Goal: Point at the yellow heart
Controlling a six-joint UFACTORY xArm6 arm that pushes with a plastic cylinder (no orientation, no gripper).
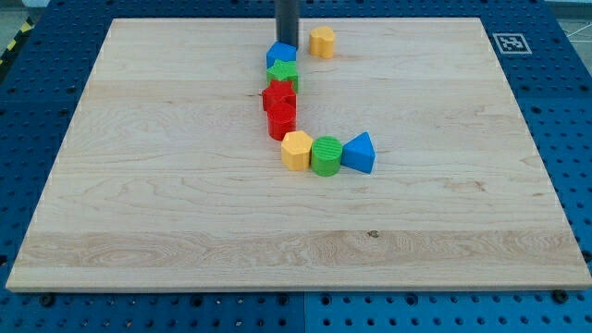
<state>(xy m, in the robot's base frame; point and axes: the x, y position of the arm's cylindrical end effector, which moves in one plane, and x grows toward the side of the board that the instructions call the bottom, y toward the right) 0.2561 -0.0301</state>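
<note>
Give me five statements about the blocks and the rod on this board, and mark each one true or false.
1. My tip is at the view's top, just behind the blue block. True.
2. The yellow block by the rod lies to the view's left of the rod. False: it lies to the right.
3. Two red blocks sit in the curved row. True.
4. The green cylinder stands between a yellow block and a blue wedge. True.
5. All blocks lie in the view's bottom half. False: most lie in the top half.
</note>
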